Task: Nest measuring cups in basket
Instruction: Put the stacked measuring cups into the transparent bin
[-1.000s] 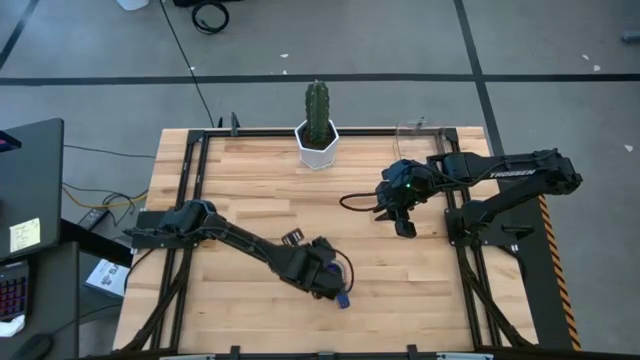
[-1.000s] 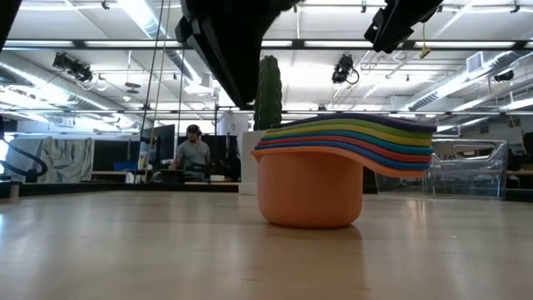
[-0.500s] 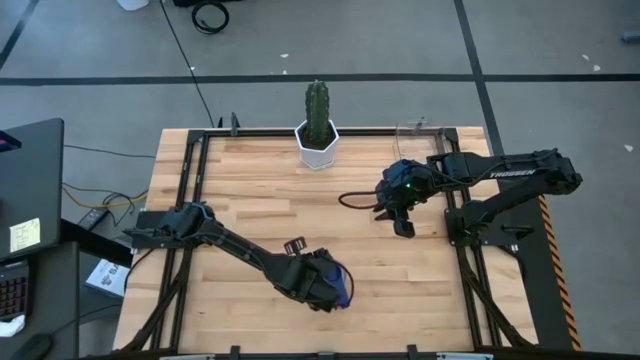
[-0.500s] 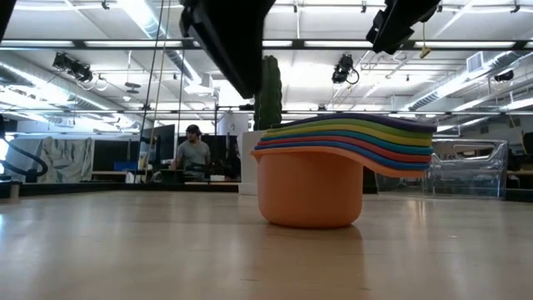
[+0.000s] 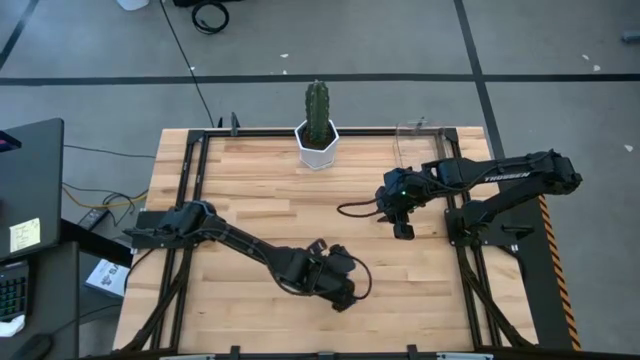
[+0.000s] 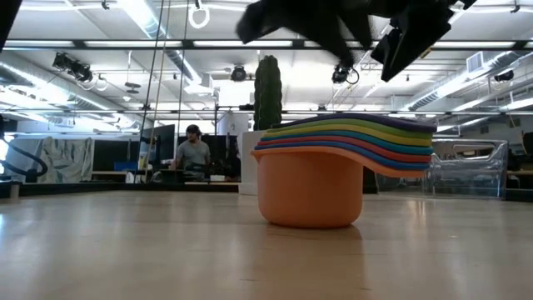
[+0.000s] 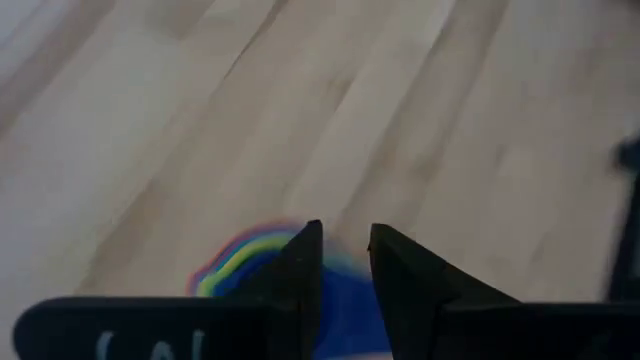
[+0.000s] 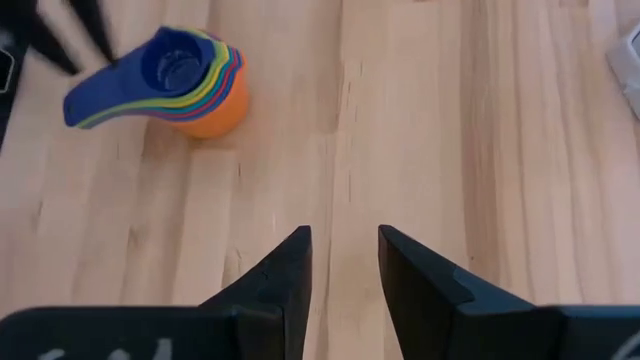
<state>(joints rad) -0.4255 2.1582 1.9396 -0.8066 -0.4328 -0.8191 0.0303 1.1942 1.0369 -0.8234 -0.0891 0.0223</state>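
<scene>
The measuring cups (image 8: pixel 180 82) stand nested in one stack on the wood table. The orange one is at the bottom and a blue one on top, and the handles fan out to one side (image 6: pixel 391 146). My left gripper (image 5: pixel 345 288) hovers over the stack near the table's near edge and hides it in the high view. In the left wrist view its fingers (image 7: pixel 345 250) point down at the cups (image 7: pixel 240 262), a narrow gap apart, touching nothing. My right gripper (image 8: pixel 343 262) is open above bare wood at the right. The clear basket (image 5: pixel 415 135) sits at the far right corner.
A white pot with a green cactus (image 5: pixel 317 130) stands at the middle of the far edge. Black frame rails (image 5: pixel 190 200) run along the table's sides. Bare wood lies between the stack and the basket (image 6: pixel 479 171). A person (image 6: pixel 194 152) sits in the room beyond.
My left gripper has swung toward the table's right and turned about over the stack, which it now covers in the high view; a second ago the blue cup showed beside it. The stack itself has stayed where it was.
</scene>
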